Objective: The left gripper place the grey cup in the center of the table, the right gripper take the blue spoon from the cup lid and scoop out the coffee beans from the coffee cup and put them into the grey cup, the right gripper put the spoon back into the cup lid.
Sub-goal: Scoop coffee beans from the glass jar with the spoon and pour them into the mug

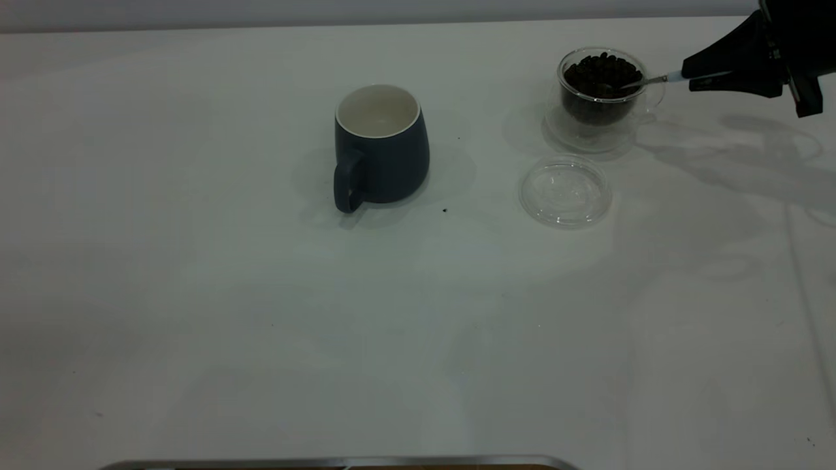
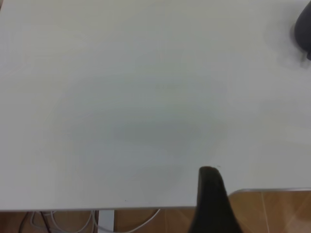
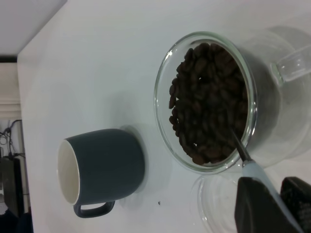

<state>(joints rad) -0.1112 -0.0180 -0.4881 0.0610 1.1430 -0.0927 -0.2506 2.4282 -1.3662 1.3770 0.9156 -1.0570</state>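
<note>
Spoon (image 1: 643, 80) is dipping into the beans (image 1: 601, 70) of the glass cup (image 1: 602, 88), gripped by the right claw (image 1: 708, 76). Grey cup (image 1: 381, 147) is standing mid-bench (image 1: 261, 326), lid (image 1: 565, 190) lying near the glass cup.

The surface (image 1: 196, 294) is matt white and smooth. The cup (image 1: 382, 147) looks ceramic, satin grey-blue outside, glossy white inside. The coffee cup (image 1: 601, 88) and lid (image 1: 565, 190) are clear and glossy, like glass. The beans (image 3: 209, 102) are dark, slightly shiny. The spoon (image 1: 643, 81) shaft looks polished metal.
</note>
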